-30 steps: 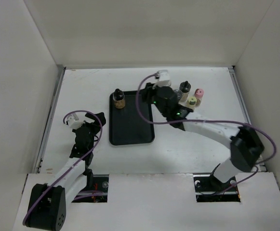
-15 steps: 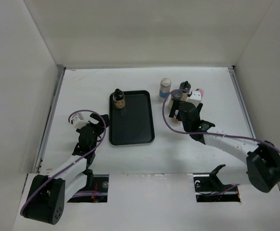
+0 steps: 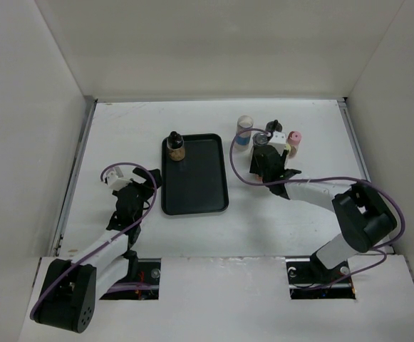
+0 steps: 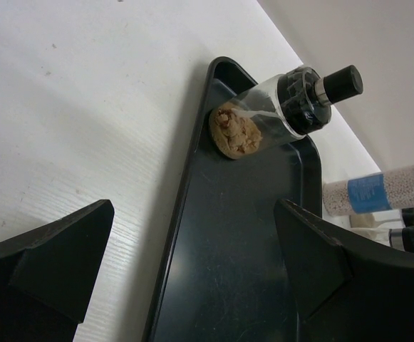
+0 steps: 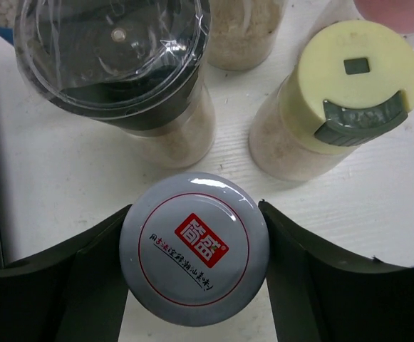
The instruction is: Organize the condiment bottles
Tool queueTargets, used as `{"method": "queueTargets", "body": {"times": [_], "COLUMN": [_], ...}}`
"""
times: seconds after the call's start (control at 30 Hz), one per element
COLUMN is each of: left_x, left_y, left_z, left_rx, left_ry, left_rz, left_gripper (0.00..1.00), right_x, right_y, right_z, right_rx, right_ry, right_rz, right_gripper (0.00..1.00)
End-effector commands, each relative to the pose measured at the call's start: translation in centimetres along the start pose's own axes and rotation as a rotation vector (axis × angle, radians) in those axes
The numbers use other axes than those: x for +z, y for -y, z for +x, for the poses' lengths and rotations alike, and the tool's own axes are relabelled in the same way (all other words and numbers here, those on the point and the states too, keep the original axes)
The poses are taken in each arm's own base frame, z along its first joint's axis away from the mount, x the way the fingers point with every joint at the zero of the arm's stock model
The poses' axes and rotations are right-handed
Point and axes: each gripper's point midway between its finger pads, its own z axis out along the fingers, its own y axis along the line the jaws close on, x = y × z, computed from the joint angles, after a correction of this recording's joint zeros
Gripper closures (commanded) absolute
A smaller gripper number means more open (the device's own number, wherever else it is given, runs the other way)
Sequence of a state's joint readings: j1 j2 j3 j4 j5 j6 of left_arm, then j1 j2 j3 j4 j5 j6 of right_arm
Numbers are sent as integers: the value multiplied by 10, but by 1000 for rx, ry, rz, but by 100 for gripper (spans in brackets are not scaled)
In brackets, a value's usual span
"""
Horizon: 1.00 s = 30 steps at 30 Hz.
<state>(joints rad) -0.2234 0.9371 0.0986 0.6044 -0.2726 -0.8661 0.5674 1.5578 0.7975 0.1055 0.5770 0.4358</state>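
Right pincer (image 5: pixel 194 214) grips the grey-capped bottle (image 5: pixel 192 251), a finger touching each side of its cap. That bottle stands upright on the worktop (image 3: pixel 121 135) right of the tray (image 3: pixel 196 192), long axis vertical, cap up, just beside a grinder (image 5: pixel 114 50) and a yellow-capped bottle (image 5: pixel 349 78). Left pincer (image 4: pixel 192 206) hangs open left of the tray, holding nothing; a black-capped bottle (image 3: pixel 176 146) stands upright in the tray's far left corner

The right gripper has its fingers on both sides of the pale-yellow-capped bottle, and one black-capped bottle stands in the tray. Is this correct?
Not quite. The right gripper has its fingers on both sides of the grey-capped bottle; the pale-yellow-capped bottle stands free beside it, as the right wrist view shows. One black-capped bottle does stand in the tray.
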Motion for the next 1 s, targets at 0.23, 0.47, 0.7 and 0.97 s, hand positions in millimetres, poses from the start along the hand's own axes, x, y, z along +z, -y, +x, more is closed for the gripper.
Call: {"method": "queueTargets", "body": {"times": [0.23, 0.47, 0.7, 0.97], "left_x": [4, 4, 1, 1], "left_y": [24, 23, 21, 22], "left_z": [-18, -19, -23, -21], "left_rx": [-11, -11, -13, -20], "left_ry": [57, 61, 74, 70], "left_rz": [67, 62, 66, 71], "left_gripper": [0, 0, 0, 0], "right_x": [-53, -79, -33, 15], "right_y": [-27, -128, -224, -272], "right_z": [-67, -105, -113, -108], "right_rx": [84, 73, 50, 31], "right_ry": [196, 255, 255, 235], "right_rz": [-113, -366, -463, -454], "right_gripper": [46, 46, 46, 45]}}
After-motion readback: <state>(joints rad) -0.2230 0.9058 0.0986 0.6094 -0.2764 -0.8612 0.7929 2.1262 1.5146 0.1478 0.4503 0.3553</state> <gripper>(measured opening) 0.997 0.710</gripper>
